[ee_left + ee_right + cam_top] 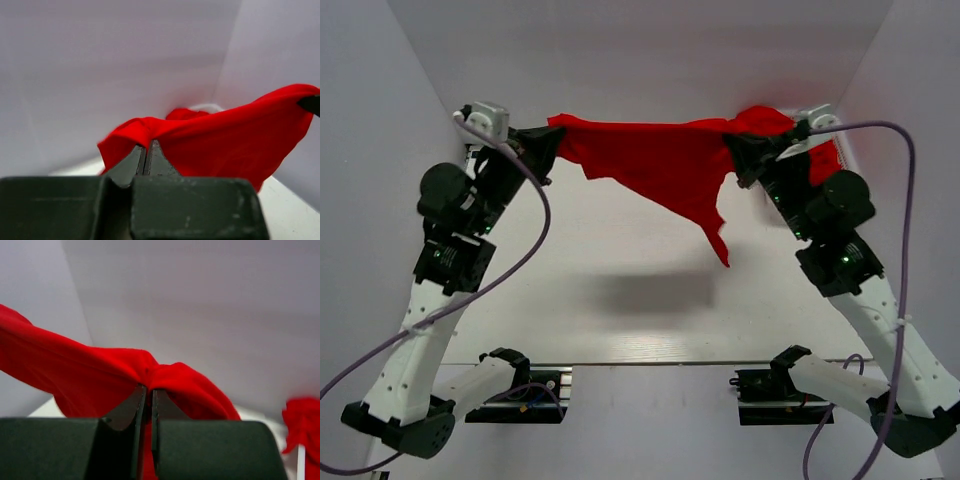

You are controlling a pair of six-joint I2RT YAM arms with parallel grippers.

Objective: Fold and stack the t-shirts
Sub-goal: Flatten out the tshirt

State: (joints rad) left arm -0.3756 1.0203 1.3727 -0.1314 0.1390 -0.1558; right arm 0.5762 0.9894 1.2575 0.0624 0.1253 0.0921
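We're holding one red t-shirt (660,165) stretched in the air above the counter (620,270), near its far edge. The left claw (548,140) is clamping narrow on one end of the cloth and the right claw (738,152) is pinching the other end. The shirt's loose tail is hanging toward the counter without touching it. A bunch of red cloth (825,160) is sitting at the counter's far right corner.

Two arms (420,340) of white links and black joints trail lilac cables (536,240).
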